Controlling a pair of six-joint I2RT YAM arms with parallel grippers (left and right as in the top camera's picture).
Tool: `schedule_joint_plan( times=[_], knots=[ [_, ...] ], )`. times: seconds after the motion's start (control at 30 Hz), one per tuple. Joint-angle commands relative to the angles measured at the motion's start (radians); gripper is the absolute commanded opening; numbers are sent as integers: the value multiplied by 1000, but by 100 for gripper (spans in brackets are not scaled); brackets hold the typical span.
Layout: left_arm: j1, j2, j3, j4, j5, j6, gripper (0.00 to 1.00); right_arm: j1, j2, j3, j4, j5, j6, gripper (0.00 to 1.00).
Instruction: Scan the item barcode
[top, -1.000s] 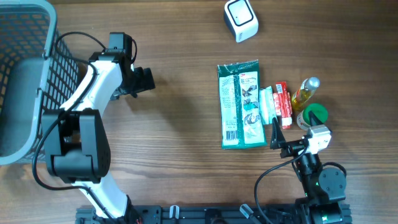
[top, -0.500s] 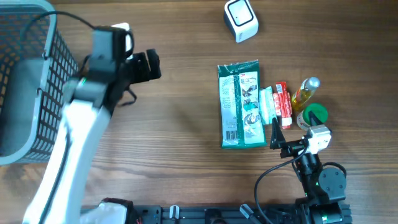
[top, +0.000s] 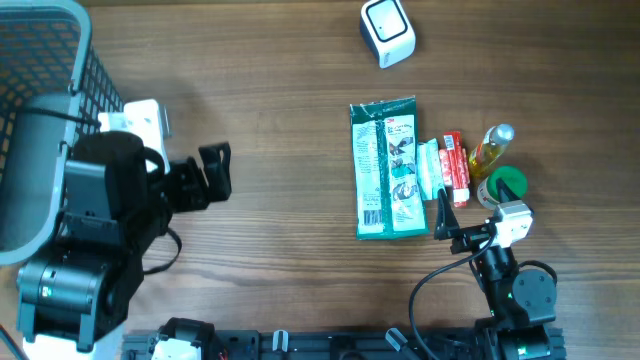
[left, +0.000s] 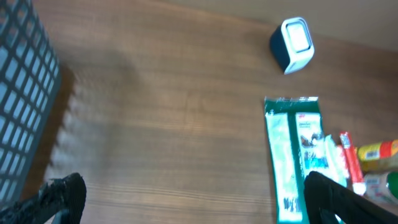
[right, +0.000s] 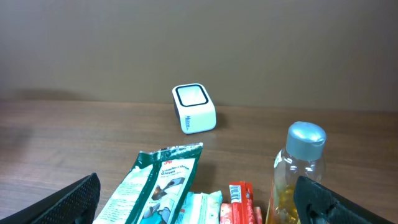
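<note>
— When we look at the left gripper (top: 213, 173), we see its two fingers spread wide, and nothing is between them. Is the right one the same?
— Yes. We see the right gripper (top: 441, 217) also with the jaws wide apart, holding nothing. It is above the table (top: 280, 120), just beside the lower end of the green packet (top: 386, 167).
— And where do we find the left one?
— We find it over bare wood, near the grey basket (top: 98, 75) and well apart from the items.
— Which items do we have?
— We have a row. The green packet lies flat, printed side up. On its right lie a small white packet (top: 428, 170) and a red packet (top: 456, 168), touching each other. Then a bottle (top: 492, 148) with yellow liquid stands and, just beside it, a round green object (top: 508, 183).
— And the scanner?
— We see the white scanner (top: 387, 31) at the far side of the table, apart from the row, beyond the top end of the green packet.
</note>
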Motion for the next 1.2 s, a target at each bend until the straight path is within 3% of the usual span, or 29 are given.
schedule_joint_plan(
  times=[0.0,0.13,0.23,0.5,0.73,1.17],
  knots=[
    [-2,-46,-76,-36,6,1,100,-4,-10,-1,2,-16,-13,100],
    [-2,-98,-187,-13,26,1,100,-4,-10,-1,2,-16,-12,100],
    [-2,-159,-294,102,33,-2,100,-4,-10,-1,2,-16,-13,100],
    [-1,-425,-609,710,153,-2,100,-4,-10,-1,2,-16,-12,100],
    [40,-693,-845,1028,154,-3,100,-4,-10,-1,2,-16,-12,100],
    [173,-945,-1084,1254,242,-25,100,-4,-10,-1,2,-16,-12,100]
  ],
)
